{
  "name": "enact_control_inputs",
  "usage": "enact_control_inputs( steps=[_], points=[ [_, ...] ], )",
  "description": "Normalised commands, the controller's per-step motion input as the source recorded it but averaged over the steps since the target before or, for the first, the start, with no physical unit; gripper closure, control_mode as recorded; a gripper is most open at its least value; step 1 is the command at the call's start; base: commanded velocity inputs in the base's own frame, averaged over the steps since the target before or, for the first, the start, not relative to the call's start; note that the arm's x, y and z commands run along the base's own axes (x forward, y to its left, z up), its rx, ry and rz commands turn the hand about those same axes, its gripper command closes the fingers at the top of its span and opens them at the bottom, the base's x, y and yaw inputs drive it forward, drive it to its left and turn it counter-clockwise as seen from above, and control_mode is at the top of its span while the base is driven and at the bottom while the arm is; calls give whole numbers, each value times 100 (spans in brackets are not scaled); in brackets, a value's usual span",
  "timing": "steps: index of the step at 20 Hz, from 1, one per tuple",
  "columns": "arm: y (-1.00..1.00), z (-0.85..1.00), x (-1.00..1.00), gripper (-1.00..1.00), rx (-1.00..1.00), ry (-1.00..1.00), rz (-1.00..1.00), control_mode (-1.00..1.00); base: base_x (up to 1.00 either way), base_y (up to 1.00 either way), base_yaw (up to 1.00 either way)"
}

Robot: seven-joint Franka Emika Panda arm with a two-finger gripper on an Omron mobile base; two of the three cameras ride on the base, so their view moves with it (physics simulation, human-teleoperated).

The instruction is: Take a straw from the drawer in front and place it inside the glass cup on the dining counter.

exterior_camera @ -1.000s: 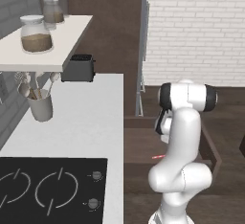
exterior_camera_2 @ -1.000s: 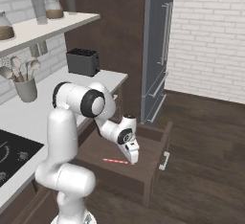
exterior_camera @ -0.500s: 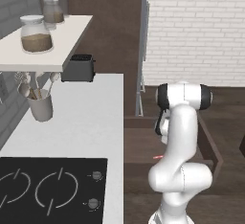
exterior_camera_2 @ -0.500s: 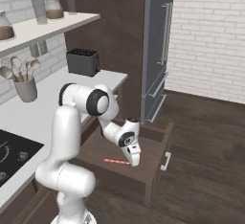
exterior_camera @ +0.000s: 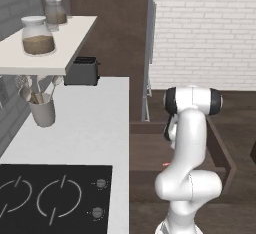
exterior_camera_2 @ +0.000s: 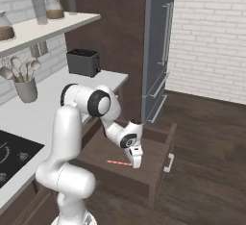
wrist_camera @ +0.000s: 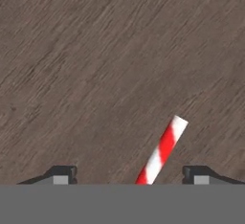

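The gripper (exterior_camera_2: 136,164) hangs low inside the open drawer (exterior_camera_2: 156,171), pointing down at its wooden floor. In the hand view its two fingertips (wrist_camera: 60,174) stand wide apart, with the straw (wrist_camera: 162,151) running up between them, nearer the right-hand tip and touching neither. The jaws are spread and pinch nothing. From the right base view the straw (exterior_camera_2: 118,162) lies flat on the drawer floor, one end just beneath the gripper. The glass cup and dining counter cannot be made out.
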Motion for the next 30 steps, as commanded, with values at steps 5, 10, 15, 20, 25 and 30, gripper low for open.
enact_control_inputs(
  steps=[5, 10, 15, 20, 25, 30],
  points=[
    [0, -16, -64, -100, 0, -3, -9, -100, 0, 0, 0],
    [0, -27, -3, -100, 0, 0, -6, -100, 0, 0, 0],
    [0, -39, 0, 100, 0, 0, -5, -100, 0, 0, 0],
    [-2, -60, -21, 100, 0, -2, -3, -100, 0, 0, 0],
    [-5, -58, -32, 100, 0, -8, 0, -100, 0, 0, 0],
    [0, 5, -19, 100, -1, -11, -1, -100, 0, 0, 0]
  ],
)
